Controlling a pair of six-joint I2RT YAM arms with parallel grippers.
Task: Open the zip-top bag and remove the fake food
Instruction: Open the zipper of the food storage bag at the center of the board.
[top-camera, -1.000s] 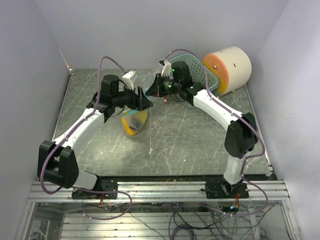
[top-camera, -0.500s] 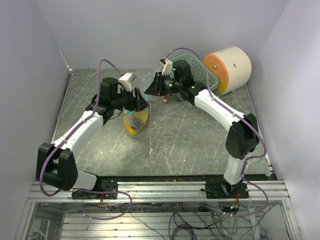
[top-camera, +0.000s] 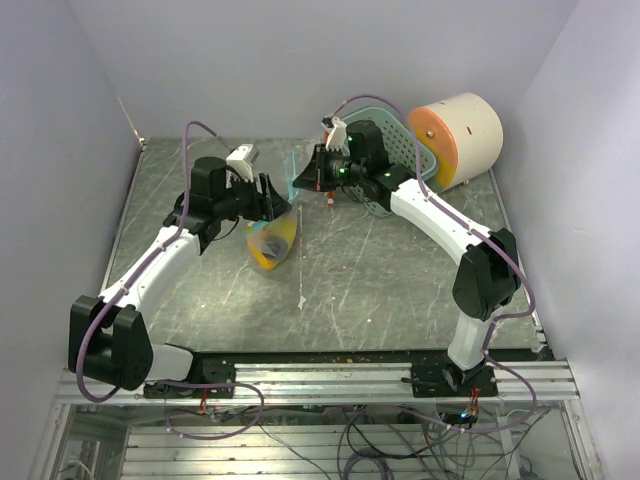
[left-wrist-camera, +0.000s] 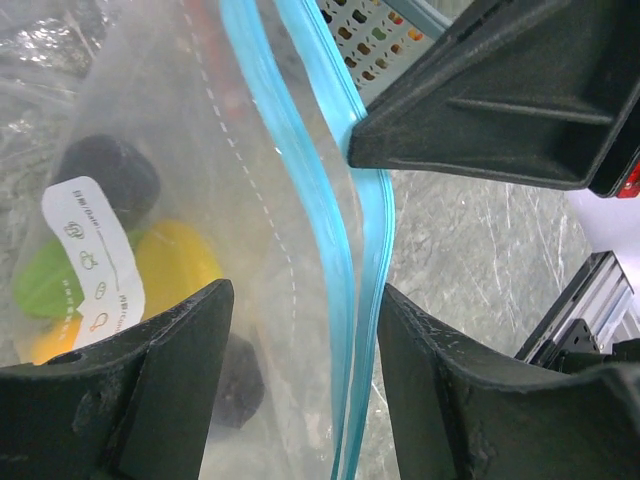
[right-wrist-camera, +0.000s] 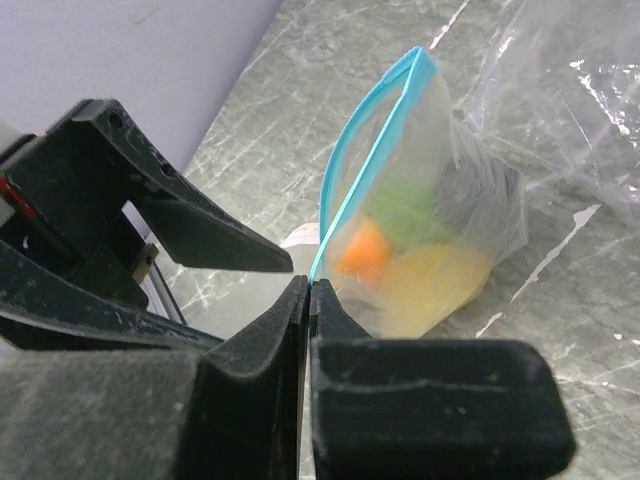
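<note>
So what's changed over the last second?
The left gripper drew back toward its own side, open and straddling the zip-top bag's blue zip edge, which now stands raised. The right gripper is shut on that edge. The fake food, basket and cylinder stayed put.

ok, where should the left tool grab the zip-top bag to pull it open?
The zip-top bag's free blue lip, the strip the shut right tool isn't pinching. The two strips stand slightly apart, so probably slip one left tool finger between them from the mouth side.
</note>
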